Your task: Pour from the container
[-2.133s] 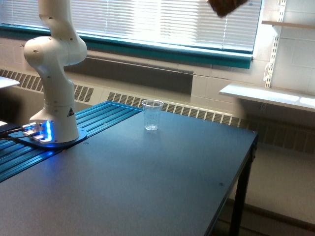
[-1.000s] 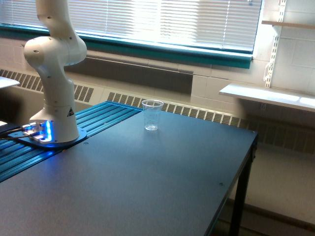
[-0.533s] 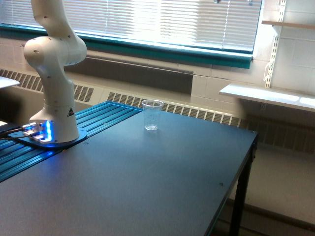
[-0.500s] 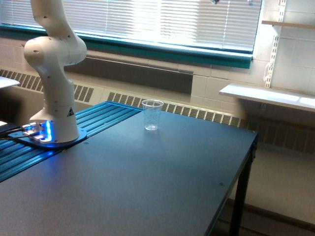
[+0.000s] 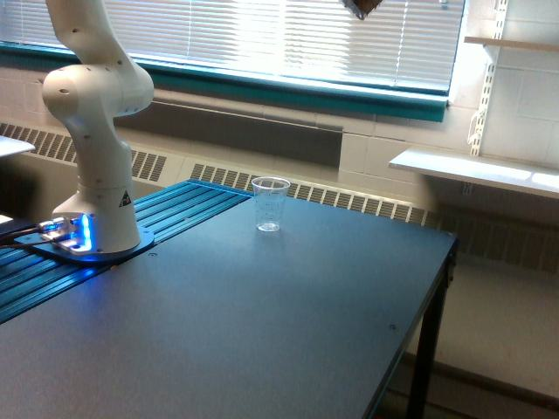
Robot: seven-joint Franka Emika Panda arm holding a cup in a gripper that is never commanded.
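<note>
Only the container's [image 5: 360,7] brown tip shows at the frame's top edge; the gripper is out of view, its grip unknowable. Pouring from there risks missing the cup [image 5: 270,203] at centre.

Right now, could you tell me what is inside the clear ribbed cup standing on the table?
The clear ribbed cup looks empty; the dark table and radiator grille show through its walls. Any thin residue at its bottom cannot be made out.

White robot arm [image 5: 94,131] | blue-lit base [image 5: 74,236] | dark grey table [image 5: 262,323] | clear ribbed cup [image 5: 270,203] | brown container bottom [image 5: 361,7] | teal window sill [image 5: 297,92]
</note>
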